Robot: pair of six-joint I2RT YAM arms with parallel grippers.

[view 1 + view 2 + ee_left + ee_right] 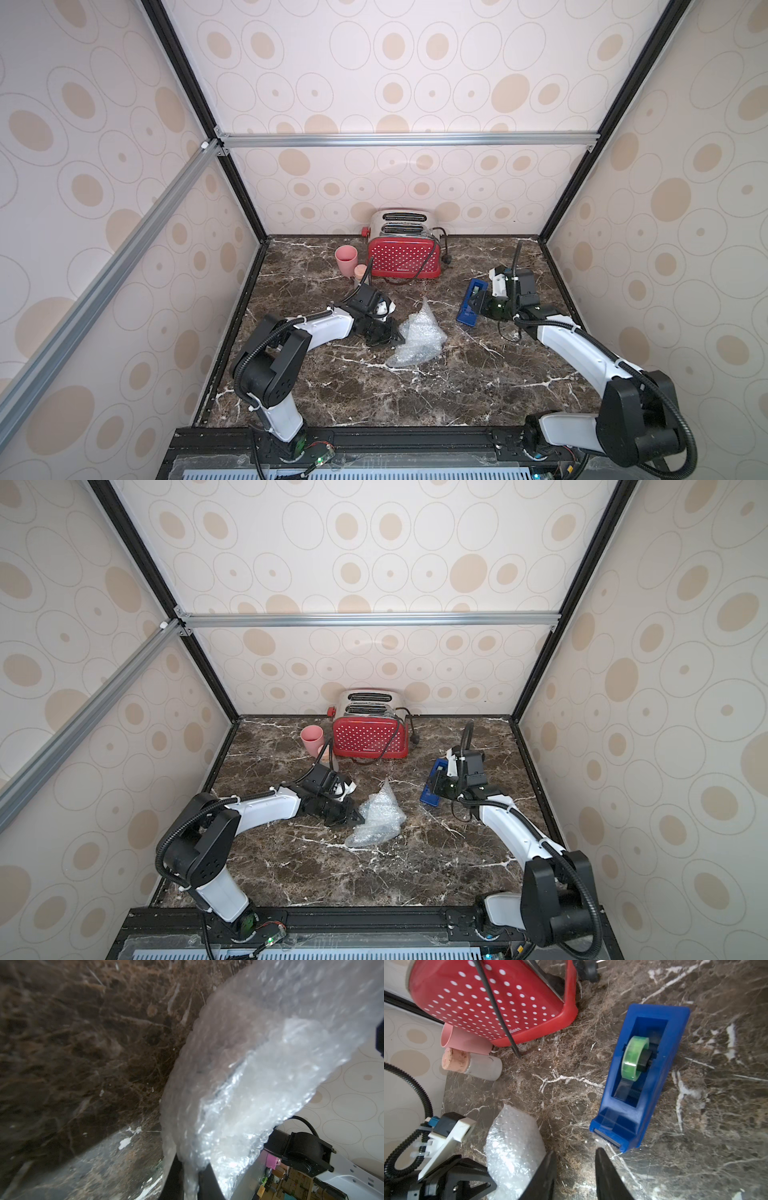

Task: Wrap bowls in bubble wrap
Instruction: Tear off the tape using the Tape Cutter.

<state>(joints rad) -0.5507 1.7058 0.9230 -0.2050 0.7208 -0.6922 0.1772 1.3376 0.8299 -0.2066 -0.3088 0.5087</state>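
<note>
— Left wrist view: what's the claw doing?

— Here the left gripper (190,1176) is clenched on a fold of bubble wrap (249,1064). The sheet runs up btwn both dark fingers and fills about a third of the frame.

— And the bowl?

— It doesn't show as such. The wrap bulges in a rounded mound (cloudy plastic, can't tell what's under it). In both top views the bubble wrap (417,338) lies crumpled mid-table, one corner standing up in a peak, w/ the left gripper (397,336) at its left edge.

— Right side?

— On the right gripper (574,1172) the fingers are apart, only marble btwn them. It hangs near the cutter end of a blue tape dispenser (658,1084) holding a green tape roll (633,1057).

— Edges, room to move?

— The marble table (415,395) is boxed in: patterned walls on three sides, black rail (415,436) along the near edge. A red polka-dot toaster (405,259) stands at the back wall, its cord (432,253) draped over the front. A pink cup (346,258) and a cork-stoppered bottle (360,272) sit just beside its left end. Broad bare marble lies btwn wrap and rail, w/ a narrower lane btwn wrap and dispenser.

— Any writing?

— White lettering low on the toaster's side. In the right wrist view it ends "linee", the start crossed by the cord.
</note>
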